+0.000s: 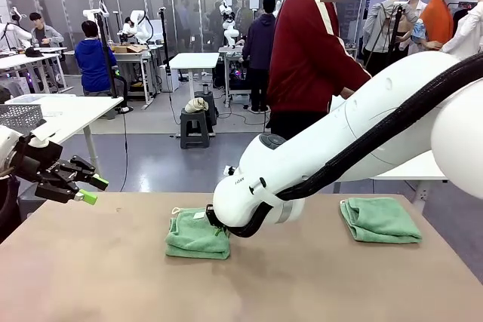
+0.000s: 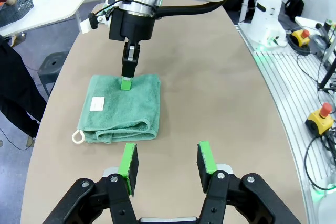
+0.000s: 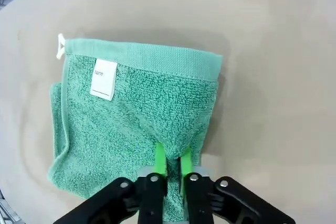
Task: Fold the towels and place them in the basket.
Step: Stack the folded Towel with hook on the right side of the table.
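Mint-green terry is being pinched by the right claw (image 3: 171,165): in the right wrist view the two green pads are being held narrow, with a ridge of cloth gathered between them at the folded towel (image 1: 197,234)'s edge. The arm is being reached across the middle from the right, so the grip is being made at the towel's right-hand edge as seen from the front.

The held towel is lying folded on the counter (image 1: 302,284), slightly left of centre, with a white label (image 3: 104,79) facing up and a small hanging loop (image 2: 77,137) showing at one corner. A second folded towel (image 1: 379,219) is lying well apart on the right side of the counter, untouched.

The left claw (image 1: 91,189) is being held part open and empty, above the left edge of the counter. From its own wrist view the gripped towel is lying straight ahead of its fingers, apart from them, with bare counter between.

A dark latticed basket (image 1: 20,116) is being seen on a white side table, beyond the left edge of the counter. If this is the basket meant, the carry is judged to run leftward and away from the right arm's base, toward the side where the left claw is waiting.

The left arm is judged to be the nearer to that basket, the right arm the only one with a grip. A pinch at one edge is likely to let the folds hang open on lifting.

A person in a dark red jacket (image 1: 308,50) is standing at the far side, hands off the towels.
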You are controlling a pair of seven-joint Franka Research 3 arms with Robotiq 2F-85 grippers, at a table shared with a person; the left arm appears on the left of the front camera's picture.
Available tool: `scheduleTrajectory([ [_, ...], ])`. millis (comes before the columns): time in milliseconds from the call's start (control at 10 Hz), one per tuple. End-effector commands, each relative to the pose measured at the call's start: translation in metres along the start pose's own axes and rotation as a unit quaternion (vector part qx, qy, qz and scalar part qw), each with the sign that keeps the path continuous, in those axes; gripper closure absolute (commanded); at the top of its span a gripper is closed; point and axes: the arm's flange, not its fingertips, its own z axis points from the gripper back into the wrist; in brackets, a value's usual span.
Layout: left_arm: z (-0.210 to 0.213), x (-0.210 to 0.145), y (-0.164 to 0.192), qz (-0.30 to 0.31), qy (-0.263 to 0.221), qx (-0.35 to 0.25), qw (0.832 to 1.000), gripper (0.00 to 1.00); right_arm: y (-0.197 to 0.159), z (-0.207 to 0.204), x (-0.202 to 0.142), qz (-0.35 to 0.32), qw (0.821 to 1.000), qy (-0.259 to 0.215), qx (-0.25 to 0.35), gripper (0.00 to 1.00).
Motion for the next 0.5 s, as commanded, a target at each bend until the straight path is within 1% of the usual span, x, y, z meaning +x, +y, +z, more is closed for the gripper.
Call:
scheduleTrajectory([
  [0,0.001,0.001,-0.003,-0.001,-0.003,0.001,1.0,0.41,0.004,0.0,0.003,0.016,1.0,0.013,-0.008,1.0],
  [200,0.001,0.001,-0.003,-0.001,-0.003,0.001,1.0,0.41,0.005,0.009,0.006,0.032,0.999,0.008,-0.015,1.0],
  [400,0.001,0.001,-0.003,-0.001,-0.003,0.001,1.0,0.41,0.003,0.04,0.014,0.041,0.998,0.001,-0.046,1.0],
])
